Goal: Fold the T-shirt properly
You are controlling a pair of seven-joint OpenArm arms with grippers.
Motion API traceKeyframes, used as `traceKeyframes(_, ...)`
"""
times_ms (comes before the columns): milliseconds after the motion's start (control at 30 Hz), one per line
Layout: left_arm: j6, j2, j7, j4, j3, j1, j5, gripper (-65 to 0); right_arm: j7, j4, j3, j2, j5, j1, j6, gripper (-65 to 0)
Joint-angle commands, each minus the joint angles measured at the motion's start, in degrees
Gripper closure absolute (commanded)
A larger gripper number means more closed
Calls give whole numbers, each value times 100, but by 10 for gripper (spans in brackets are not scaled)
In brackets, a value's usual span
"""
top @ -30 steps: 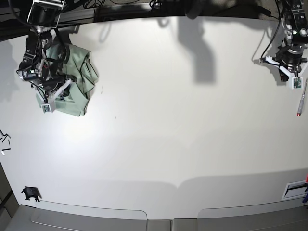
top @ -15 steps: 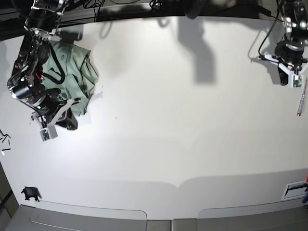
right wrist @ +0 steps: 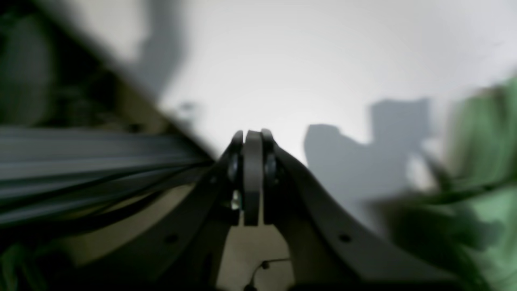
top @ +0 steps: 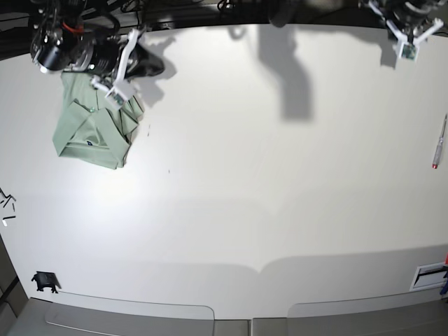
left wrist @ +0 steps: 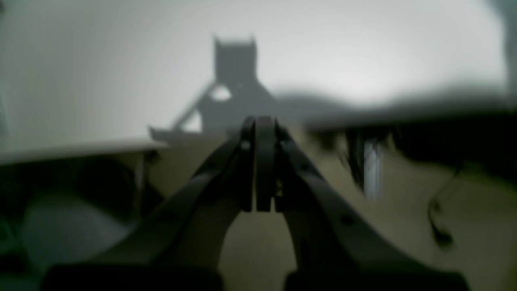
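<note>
The pale mint-green cloth T-shirt [top: 91,134] lies folded compactly at the white table's [top: 266,196] far left. Behind it the right gripper [right wrist: 252,139] sits pinched shut and empty; likewise the left gripper [left wrist: 260,125], far right. I'd retreat high, sparing the folds.

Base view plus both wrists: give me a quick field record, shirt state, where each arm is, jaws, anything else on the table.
shirt: folded into a compact bundle, far corner of the table on the right arm's side
right gripper: at the bundle's far edge, jaws shut, holding nothing
left gripper: far opposite corner, jaws shut, holding nothing
pen: near the table edge on the left arm's side
hold on shirt: none
</note>
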Motion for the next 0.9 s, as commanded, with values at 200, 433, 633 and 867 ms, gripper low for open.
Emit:
traceKeyframes(200, 2, -39, -68, 87, -35, 1425, -1043, 0, 53, 170, 46, 321, 1346, -1659, 28, 0)
traceKeyframes(433, -1231, -42, -1010, -688, 20, 1724, -2081, 0, 53, -35, 42, 319, 1023, -2323, 28, 0)
traceKeyframes(633, -1757, -42, -1412, -3040, 984, 802, -2070, 0, 1574, -1637, -166, 321, -675, -2264, 28, 0)
traceKeyframes(867, -1759, 24, -2181, -6389, 2717, -1051, -1838, 0, 3233, -4848, -1534, 319, -2111, -898, 28, 0)
